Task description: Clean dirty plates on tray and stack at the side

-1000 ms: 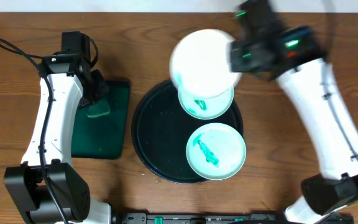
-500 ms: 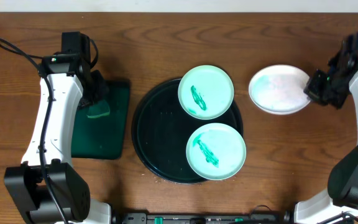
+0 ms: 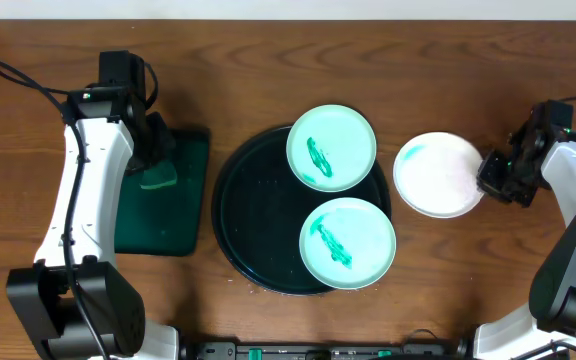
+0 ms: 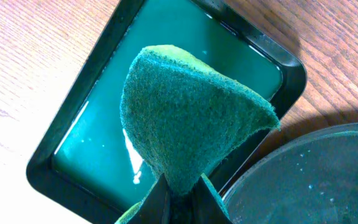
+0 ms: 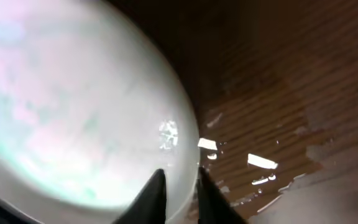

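Observation:
Two pale-mint plates with green smears lie on the round black tray (image 3: 243,215): one at the back (image 3: 331,148), one at the front (image 3: 348,243). A third, wiped plate (image 3: 436,174) sits to the right of the tray, low over or on the table. My right gripper (image 3: 488,174) is opening at its right rim; the wrist view shows the rim (image 5: 92,124) between the fingers (image 5: 180,185). My left gripper (image 3: 156,158) is shut on a green scouring sponge (image 4: 188,115) above the small green tray (image 4: 166,106).
The dark green rectangular tray (image 3: 193,200) holds some liquid and lies left of the round tray, whose rim shows in the left wrist view (image 4: 303,180). Wet patches glisten on the wood (image 5: 260,162) beside the wiped plate.
My right gripper carried the wiped plate from above the tray to the right side and down toward the table. The left arm has not moved.

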You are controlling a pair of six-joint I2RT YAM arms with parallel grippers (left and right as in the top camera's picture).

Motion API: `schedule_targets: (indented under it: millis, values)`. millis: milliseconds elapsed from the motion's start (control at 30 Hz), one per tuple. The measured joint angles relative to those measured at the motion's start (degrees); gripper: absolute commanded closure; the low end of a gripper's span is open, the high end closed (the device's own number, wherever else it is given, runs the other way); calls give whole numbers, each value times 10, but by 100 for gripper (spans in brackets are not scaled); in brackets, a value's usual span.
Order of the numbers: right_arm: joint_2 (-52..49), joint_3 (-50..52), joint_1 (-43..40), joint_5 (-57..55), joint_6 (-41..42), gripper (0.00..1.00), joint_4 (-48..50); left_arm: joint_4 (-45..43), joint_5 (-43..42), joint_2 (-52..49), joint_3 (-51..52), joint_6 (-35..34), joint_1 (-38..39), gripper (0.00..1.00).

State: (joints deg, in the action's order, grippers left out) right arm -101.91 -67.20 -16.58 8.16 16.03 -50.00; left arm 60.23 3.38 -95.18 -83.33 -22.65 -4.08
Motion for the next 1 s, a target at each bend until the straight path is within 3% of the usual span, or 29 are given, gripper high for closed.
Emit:
schedule_targets:
  millis: [267, 500, 667, 733, 1000]
  values:
    - [4, -50, 25, 58, -51, 72, -112, -2, 0, 0, 0, 0, 0, 93]
    - [38, -68, 181, 134, -103, 73, -175, -2, 0, 0, 0, 0, 0, 93]
    - [38, -49, 273, 122, -112, 72, -179, -2, 0, 0, 0, 0, 0, 93]
    - [38, -39, 288, 108, -116, 68, -173, -2, 0, 0, 0, 0, 0, 93]
    - [38, 39, 322, 85, -128, 69, -109, -2, 0, 0, 0, 0, 0, 93]
